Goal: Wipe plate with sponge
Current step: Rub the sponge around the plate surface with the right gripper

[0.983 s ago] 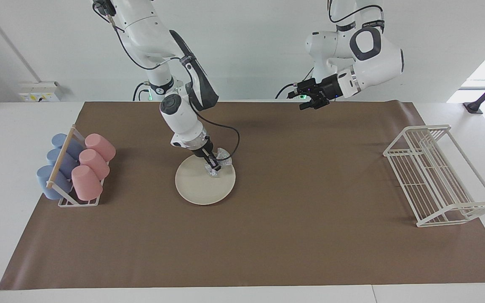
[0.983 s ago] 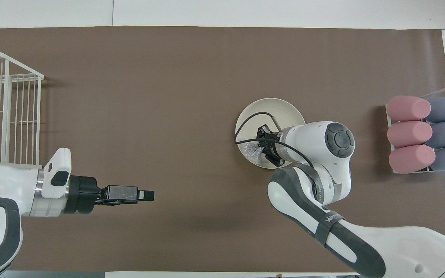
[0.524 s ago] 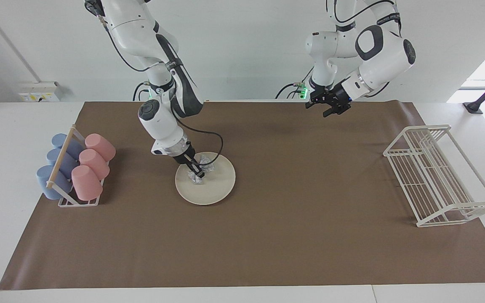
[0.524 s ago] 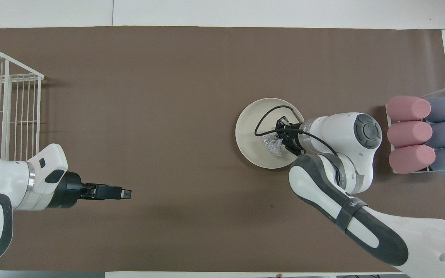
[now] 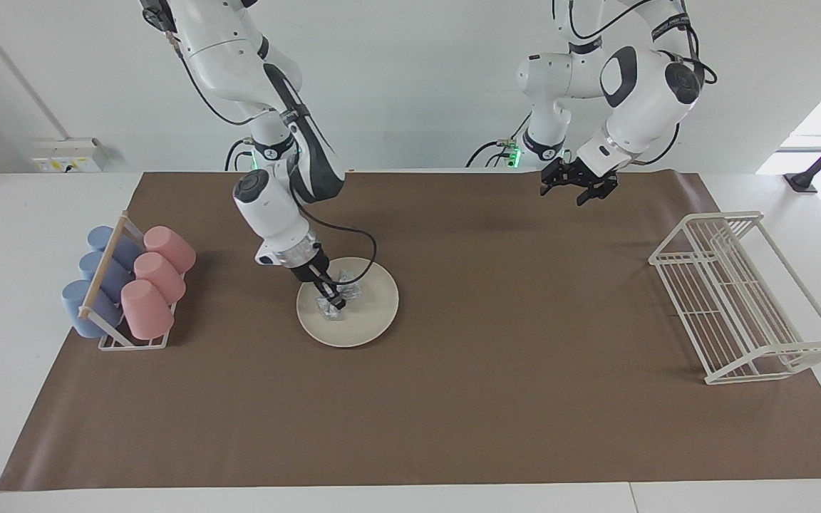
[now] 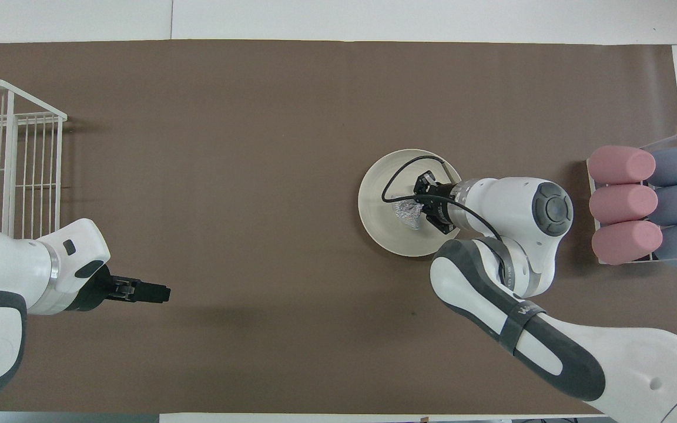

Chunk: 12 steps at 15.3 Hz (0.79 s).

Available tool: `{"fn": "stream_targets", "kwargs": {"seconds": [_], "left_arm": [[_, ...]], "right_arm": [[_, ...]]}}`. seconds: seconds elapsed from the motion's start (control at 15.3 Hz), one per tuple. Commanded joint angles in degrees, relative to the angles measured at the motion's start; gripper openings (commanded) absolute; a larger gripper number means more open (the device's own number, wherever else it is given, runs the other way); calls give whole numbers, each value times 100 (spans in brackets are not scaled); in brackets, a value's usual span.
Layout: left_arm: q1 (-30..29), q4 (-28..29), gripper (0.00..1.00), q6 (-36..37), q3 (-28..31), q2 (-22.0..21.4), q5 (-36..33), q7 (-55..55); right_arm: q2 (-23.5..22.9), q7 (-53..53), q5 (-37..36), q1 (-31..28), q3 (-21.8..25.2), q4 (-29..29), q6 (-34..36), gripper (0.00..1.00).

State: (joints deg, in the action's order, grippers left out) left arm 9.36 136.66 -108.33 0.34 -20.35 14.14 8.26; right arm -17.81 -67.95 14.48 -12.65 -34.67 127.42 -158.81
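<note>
A: Where is the sponge [image 5: 334, 299] now?

B: Pinched in the right gripper [image 5: 332, 296], fingers closed on it, and pressed down on the plate [image 5: 371, 313]. The plate lies on the brown mat [image 5: 453, 399], toward the right arm's end of the table, beside the rack of pink and blue cups [image 5: 129, 288].

A: What has changed in the last second?

B: The wad has slid across the plate. A second ago it sat at the edge toward the left arm's end; now it is near the middle, on the half nearer the cups. The plate itself has not shifted.

A: So the wiping is under way?

B: I judge so: one stroke across is done, and the part of the plate farther from the robots looks untouched.

A: And the left gripper [image 5: 579, 187]?

B: It has pulled back toward its own base and hangs over the mat near the wire rack [image 5: 745, 299], holding nothing. Its fingers are open. It waits.
</note>
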Motion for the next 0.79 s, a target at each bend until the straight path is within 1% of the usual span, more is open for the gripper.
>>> {"fn": "stream_targets", "kwargs": {"seconds": [0.0,0.13,0.26,0.46,0.72], "left_arm": [[-66,-105,100,-48,-52,66,-219,-88],[-66,-122,100,-48,-61,75,-219,-175],[-66,-131,100,-65,-61,92,-219,-473],[-57,-140,100,-74,-61,92,-219,-554],[-48,-149,100,-74,-61,101,-219,-554]], "right_arm": [[-320,-447,81,298,-23,107,-247,0],[-320,-246,81,203,-14,107,-238,0],[-320,219,81,36,4,116,-230,0],[-328,826,72,-263,13,116,-194,0],[-320,1099,72,-343,30,116,-194,0]]}}
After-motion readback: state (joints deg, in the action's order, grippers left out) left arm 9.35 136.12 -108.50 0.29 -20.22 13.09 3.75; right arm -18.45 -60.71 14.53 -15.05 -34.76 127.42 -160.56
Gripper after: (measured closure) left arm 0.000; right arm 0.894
